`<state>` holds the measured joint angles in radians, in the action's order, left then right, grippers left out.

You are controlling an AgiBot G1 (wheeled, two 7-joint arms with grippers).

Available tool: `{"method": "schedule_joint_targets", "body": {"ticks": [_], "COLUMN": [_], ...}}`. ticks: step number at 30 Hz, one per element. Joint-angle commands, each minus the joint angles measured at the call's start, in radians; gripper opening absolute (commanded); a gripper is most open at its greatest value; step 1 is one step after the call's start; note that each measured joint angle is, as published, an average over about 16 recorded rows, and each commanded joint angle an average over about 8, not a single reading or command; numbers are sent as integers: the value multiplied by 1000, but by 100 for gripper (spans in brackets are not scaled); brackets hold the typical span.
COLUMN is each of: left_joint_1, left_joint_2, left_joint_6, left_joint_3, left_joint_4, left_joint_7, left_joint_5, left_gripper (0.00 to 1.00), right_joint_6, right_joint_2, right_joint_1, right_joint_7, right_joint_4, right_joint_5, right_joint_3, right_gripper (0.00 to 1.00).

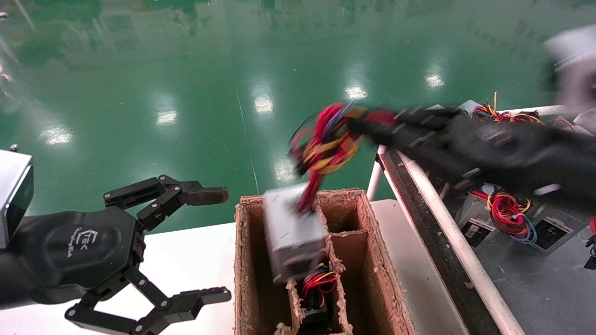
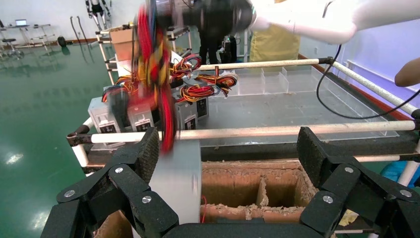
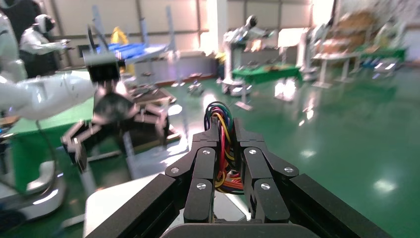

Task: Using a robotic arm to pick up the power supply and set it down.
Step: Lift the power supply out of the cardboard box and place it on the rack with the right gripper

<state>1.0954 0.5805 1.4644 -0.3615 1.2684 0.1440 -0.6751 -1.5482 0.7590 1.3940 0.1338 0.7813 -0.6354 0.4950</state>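
Note:
My right gripper (image 1: 368, 123) reaches in from the right and is shut on the red, yellow and blue wire bundle (image 1: 328, 139) of a grey power supply (image 1: 293, 232). The box hangs tilted from its wires over the upper left compartment of a cardboard box (image 1: 242, 260), its lower end above the dividers. In the right wrist view the wires (image 3: 220, 111) are pinched between the fingers of the right gripper (image 3: 225, 131). My left gripper (image 1: 219, 244) stands open over the white table, left of the carton. From the left wrist, the left gripper (image 2: 229, 153) frames the hanging supply (image 2: 176, 183).
Another wired unit (image 1: 316, 284) sits in a middle compartment of the carton. To the right, behind a white rail (image 1: 437, 200), a tray holds several more power supplies (image 1: 512, 214). The white table (image 1: 186, 251) carries the carton; green floor lies beyond.

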Motion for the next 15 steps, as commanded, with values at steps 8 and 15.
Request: {"method": "schedule_joint_targets", "body": {"ticks": [8,15], "left_joint_1": [0,0], "left_joint_2": [0,0], "left_joint_6": [0,0], "left_joint_3": [0,0], "left_joint_4": [0,0], "left_joint_7": [0,0], "left_joint_5": [0,0], "left_gripper": [100,100], "right_joint_6": [44,44], "right_joint_2": [-233,-414], "right_joint_1": [-28,-78], "right_joint_7": [58,65], "right_joint_4": [79,34], "right_joint_5": [123,207], "right_joint_3": [-107,-184], "right_gripper": [0,0]}}
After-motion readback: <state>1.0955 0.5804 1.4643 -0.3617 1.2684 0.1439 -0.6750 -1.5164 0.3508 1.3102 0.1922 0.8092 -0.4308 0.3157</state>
